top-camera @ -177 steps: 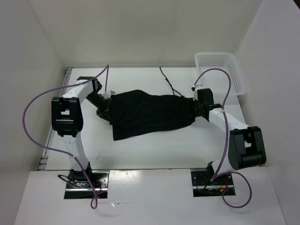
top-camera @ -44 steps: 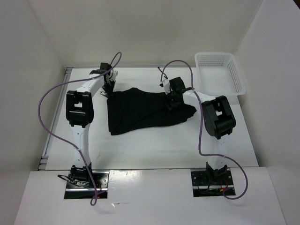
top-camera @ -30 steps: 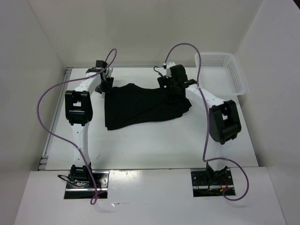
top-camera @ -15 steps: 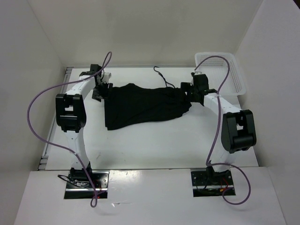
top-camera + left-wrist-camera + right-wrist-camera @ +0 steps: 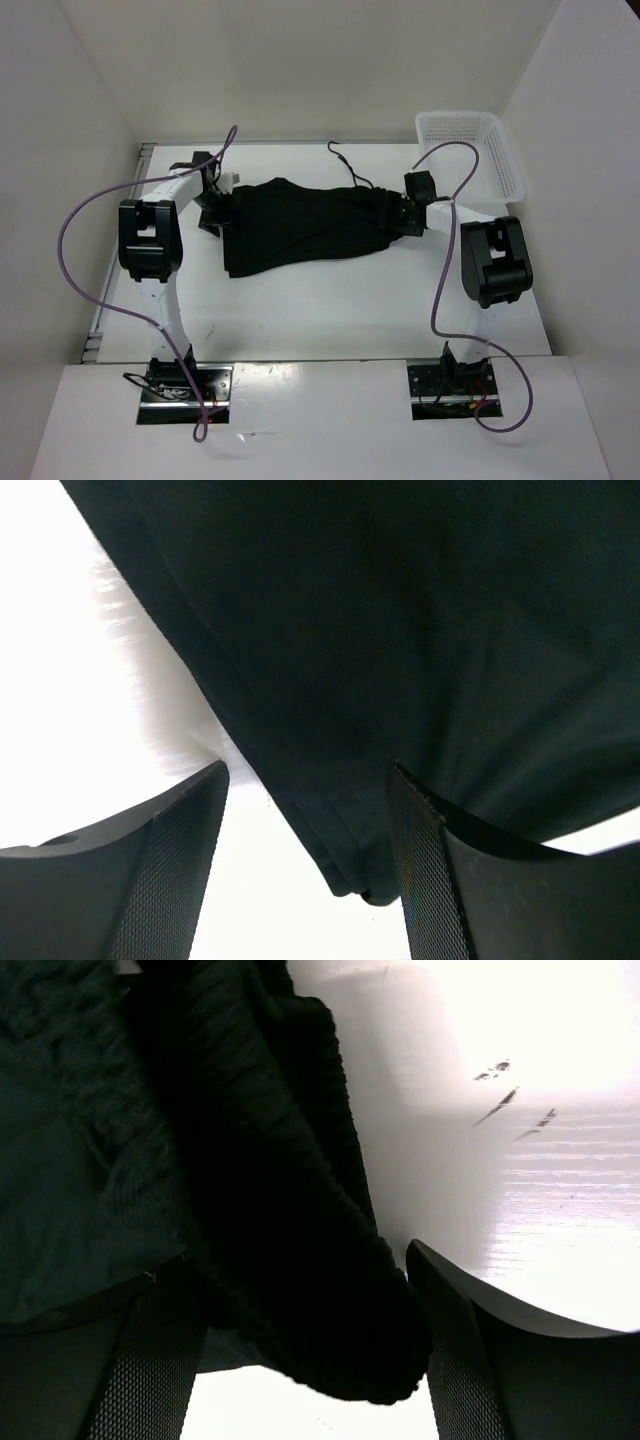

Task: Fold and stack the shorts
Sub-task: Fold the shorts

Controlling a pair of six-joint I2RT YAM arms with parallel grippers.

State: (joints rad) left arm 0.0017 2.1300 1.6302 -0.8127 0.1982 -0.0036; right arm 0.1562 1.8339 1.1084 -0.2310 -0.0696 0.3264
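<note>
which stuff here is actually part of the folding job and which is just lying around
Part of the job:
- black shorts, spread on the table
- left gripper and right gripper, one at each end of them

Just lying about:
- white basket, far right corner

White desk point(image 5: 330, 310), glossy, with a few small dark scuff marks point(image 5: 497, 1107) showing in the right wrist view. Black shorts point(image 5: 310, 225) lie on its far half, spread out left to right and mostly flat with some wrinkles. The thick bunched waistband end is at the right, and the near-left corner reaches furthest toward the arm bases. A thin black drawstring point(image 5: 345, 165) trails from the shorts' far edge across the bare desk toward the back. White lattice basket point(image 5: 455, 117) sits in the far right corner, apart from the shorts.
</note>
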